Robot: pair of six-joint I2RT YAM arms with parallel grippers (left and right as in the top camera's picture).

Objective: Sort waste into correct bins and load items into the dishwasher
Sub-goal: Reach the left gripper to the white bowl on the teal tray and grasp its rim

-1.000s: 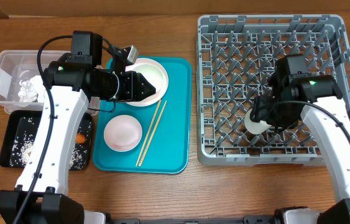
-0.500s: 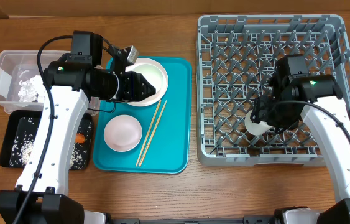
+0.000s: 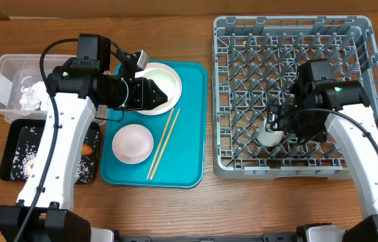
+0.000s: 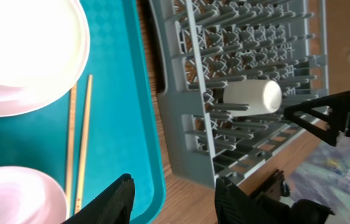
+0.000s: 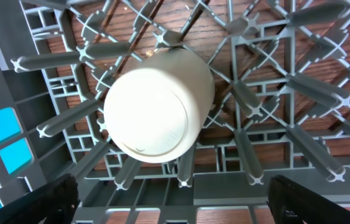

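Observation:
The small white cup (image 5: 156,112) stands upside down among the pegs of the grey dishwasher rack (image 3: 293,40), near its front edge (image 3: 269,136). My right gripper (image 5: 171,186) hangs open just above it, fingers wide on either side and not touching (image 3: 281,121). My left gripper (image 4: 175,202) is open and empty, hovering over a wide white bowl (image 3: 165,79) on the teal tray. A pale pink bowl (image 3: 133,142) and two wooden chopsticks (image 3: 164,143) lie on that tray.
A clear tub (image 3: 4,70) at far left holds a crumpled napkin (image 3: 31,97). In front of it a black tray (image 3: 14,138) holds rice grains (image 3: 24,160) and an orange carrot (image 3: 88,149). Bare wood runs between the teal tray and the rack.
My right gripper has opened wide and let go of the cup, which has settled upside down among the pegs. The left arm has stayed where it was.

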